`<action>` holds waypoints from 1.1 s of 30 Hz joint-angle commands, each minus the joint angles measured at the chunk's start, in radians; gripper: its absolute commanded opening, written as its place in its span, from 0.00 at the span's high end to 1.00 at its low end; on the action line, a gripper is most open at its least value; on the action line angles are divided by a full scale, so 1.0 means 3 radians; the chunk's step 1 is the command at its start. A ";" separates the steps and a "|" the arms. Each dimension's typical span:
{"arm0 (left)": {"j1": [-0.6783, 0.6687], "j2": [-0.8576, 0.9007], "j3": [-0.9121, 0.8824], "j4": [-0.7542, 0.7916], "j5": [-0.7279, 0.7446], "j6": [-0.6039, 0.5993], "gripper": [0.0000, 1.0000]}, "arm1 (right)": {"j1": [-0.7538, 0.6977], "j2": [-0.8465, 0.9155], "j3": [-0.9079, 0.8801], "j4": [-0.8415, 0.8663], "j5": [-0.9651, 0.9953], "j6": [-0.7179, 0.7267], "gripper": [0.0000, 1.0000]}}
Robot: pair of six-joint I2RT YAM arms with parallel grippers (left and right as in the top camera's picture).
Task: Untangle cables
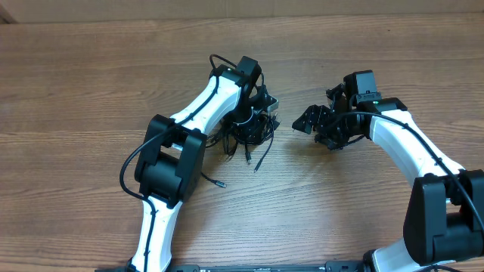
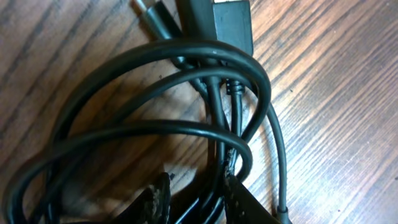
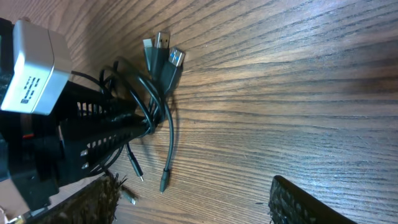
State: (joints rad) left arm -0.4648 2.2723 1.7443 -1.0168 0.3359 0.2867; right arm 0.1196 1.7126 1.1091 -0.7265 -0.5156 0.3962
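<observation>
The left pincer (image 2: 197,190) is closing on the tangled cables (image 2: 174,127), which lie bunched on the wooden surface (image 2: 336,93). The right pincer (image 3: 196,193) hovers near them, its fingers apart and empty.

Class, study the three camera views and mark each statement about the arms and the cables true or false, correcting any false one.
1. The left gripper is closing on the cables. True.
2. The right gripper is clamped on a cord. False: it is open and empty, apart from the bundle.
3. Three plugs lie side by side at one end of the bundle. True.
4. The cables are white. False: they are black.
5. The table has a wood-grain surface. True.
</observation>
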 commanded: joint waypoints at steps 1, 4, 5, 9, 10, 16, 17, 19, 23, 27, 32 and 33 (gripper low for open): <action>-0.0025 -0.0009 -0.0223 0.0109 -0.0023 -0.0111 0.73 | 0.0019 0.0018 0.0031 0.0013 0.0032 0.0010 0.24; -0.0027 -0.0009 -0.0299 0.0168 -0.0019 -0.0109 0.91 | 0.0020 0.0018 0.0031 0.0017 0.0031 0.0011 0.24; -0.0027 -0.0009 -0.0299 0.0165 -0.0009 -0.0109 0.96 | 0.0023 0.0018 0.0031 0.0025 0.0031 0.0011 0.23; -0.0025 -0.0010 -0.0287 0.0164 0.0060 -0.0107 0.96 | 0.0057 0.0019 0.0031 0.0078 0.0033 0.0010 0.16; -0.0025 -0.0010 -0.0285 0.0159 0.0069 -0.0106 0.96 | 0.0066 0.0019 0.0031 0.0094 0.0033 0.0011 0.16; -0.0005 -0.0033 -0.0142 0.0004 0.0086 -0.0092 0.96 | 0.0120 0.0032 0.0031 0.0207 0.0060 0.0011 0.16; 0.0006 -0.0033 -0.0081 -0.0046 0.0116 -0.0090 0.96 | 0.0130 0.0038 0.0031 0.0220 0.0099 0.0010 0.17; 0.0032 -0.0034 0.0051 -0.0173 0.0226 -0.0024 0.96 | 0.0149 0.0065 0.0031 0.0228 0.0161 0.0011 0.18; 0.0081 -0.0034 0.0243 -0.0383 0.0441 0.0095 0.96 | 0.0184 0.0149 0.0031 0.0240 0.0170 0.0010 0.18; 0.0121 -0.0034 0.0298 -0.0468 0.0561 0.0106 0.96 | 0.0252 0.0268 0.0031 0.0326 0.0168 0.0006 0.22; 0.0134 -0.0034 0.0299 -0.0514 0.0609 0.0106 0.96 | 0.0369 0.0303 0.0031 0.0542 -0.0034 -0.0004 0.29; 0.0134 -0.0034 0.0299 -0.0524 0.0622 0.0106 0.96 | 0.0393 0.0303 0.0031 0.0594 -0.0060 -0.0003 0.30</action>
State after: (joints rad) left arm -0.4271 2.2501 1.8088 -1.1645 0.4751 0.2958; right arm 0.2119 1.8061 1.1088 -0.5808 -0.4919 0.4000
